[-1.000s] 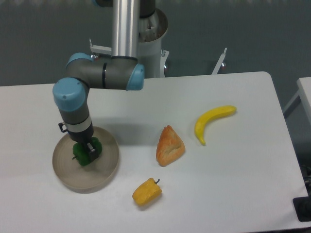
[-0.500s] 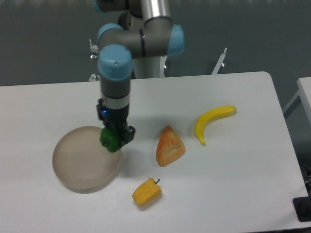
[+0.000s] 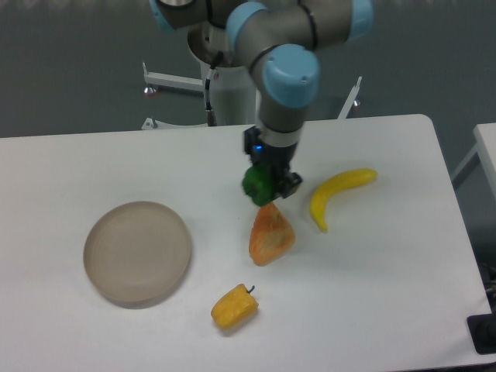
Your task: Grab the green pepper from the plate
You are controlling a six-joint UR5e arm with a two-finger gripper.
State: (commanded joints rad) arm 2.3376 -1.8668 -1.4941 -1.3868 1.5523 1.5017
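Green pepper (image 3: 258, 186) is up off the table (image 3: 403, 294), pinched tight in your gripper (image 3: 270, 186) right above the top of the pastry (image 3: 270, 233). Going near to far you've got one yellow pepper (image 3: 234, 306) by the front edge, one plate (image 3: 137, 253) out left with nothing on it, one pastry in the middle, one banana (image 3: 338, 195) just right of the gripper. Plenty of bare tabletop at front right and back left.

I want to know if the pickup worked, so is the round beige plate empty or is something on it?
Empty. The round beige plate shows only bare surface; the glossy green pepper is clamped in the robot's hand above the table.
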